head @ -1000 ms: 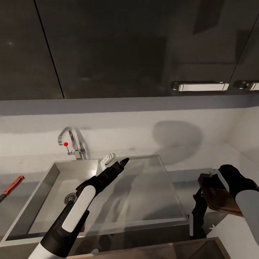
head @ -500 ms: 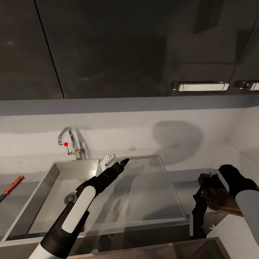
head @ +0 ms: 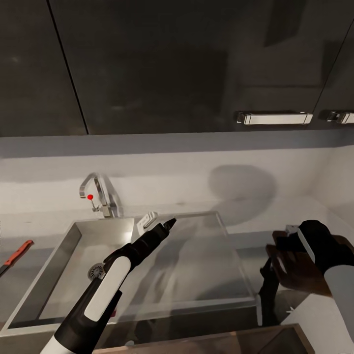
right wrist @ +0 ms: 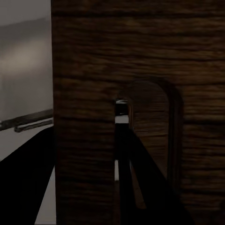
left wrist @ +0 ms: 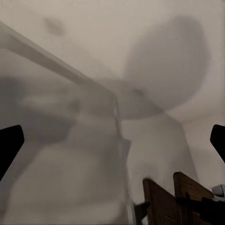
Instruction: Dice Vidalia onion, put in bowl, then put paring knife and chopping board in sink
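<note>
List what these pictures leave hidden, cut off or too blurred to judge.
- Chopping board: head view, blurred, its right part behind the right wrist; whether it has reached the sink is unclear.
- Right gripper: right wrist view, one finger runs through the board's slot; the grip itself is hidden.
- Paring knife: head view, blade cut off by the left edge.
- Left gripper: fingers cut off at both sides, nothing between them.

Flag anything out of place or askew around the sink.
The chopping board is off the countertop, tilted in the right gripper beside the sink's right edge rather than lying flat. The paring knife lies on the counter left of the sink, not in it. Nothing looks spilled or damaged.
</note>
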You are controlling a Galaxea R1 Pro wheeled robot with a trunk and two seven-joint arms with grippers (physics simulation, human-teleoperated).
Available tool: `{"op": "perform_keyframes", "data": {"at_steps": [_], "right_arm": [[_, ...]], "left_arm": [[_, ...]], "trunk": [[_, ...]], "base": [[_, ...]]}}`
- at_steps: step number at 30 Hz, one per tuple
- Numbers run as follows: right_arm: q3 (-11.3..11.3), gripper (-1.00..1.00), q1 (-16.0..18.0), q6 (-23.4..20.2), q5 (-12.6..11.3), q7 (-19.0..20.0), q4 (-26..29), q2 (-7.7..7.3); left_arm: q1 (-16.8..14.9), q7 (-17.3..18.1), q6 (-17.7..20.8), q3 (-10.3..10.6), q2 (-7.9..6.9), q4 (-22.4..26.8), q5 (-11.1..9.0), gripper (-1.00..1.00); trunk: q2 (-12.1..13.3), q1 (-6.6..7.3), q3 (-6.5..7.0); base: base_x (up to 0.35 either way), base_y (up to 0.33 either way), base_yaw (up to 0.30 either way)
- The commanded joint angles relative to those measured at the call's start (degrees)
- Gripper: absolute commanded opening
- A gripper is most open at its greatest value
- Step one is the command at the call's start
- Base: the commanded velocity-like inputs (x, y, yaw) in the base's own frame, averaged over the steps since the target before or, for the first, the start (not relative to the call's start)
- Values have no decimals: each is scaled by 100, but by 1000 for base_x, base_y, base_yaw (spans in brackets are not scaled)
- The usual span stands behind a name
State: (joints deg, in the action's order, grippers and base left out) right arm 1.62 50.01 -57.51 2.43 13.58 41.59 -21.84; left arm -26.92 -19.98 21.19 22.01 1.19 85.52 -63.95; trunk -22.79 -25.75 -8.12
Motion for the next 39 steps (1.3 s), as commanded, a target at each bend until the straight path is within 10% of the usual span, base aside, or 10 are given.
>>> {"op": "perform_keyframes", "data": {"at_steps": [1, 20, 39], "right_arm": [[10, -100, -15, -58, 39, 30, 48, 1], [3, -100, -385, -249, 21, 31, 1681, 49], [13, -100, -395, -249, 20, 31, 1739, 27]], "left_arm": [[-4, -50, 10, 0, 0, 8, -56, 100], [2, -41, 8, 5, 13, 8, -66, 100], [2, -41, 25, 5, 5, 8, -125, 100]], "trunk": [[-13, -3, -13], [-13, -3, -13], [-13, -3, -13]], "base": [[-77, 20, 0], [-194, 115, 23], [-82, 79, 221]]}}
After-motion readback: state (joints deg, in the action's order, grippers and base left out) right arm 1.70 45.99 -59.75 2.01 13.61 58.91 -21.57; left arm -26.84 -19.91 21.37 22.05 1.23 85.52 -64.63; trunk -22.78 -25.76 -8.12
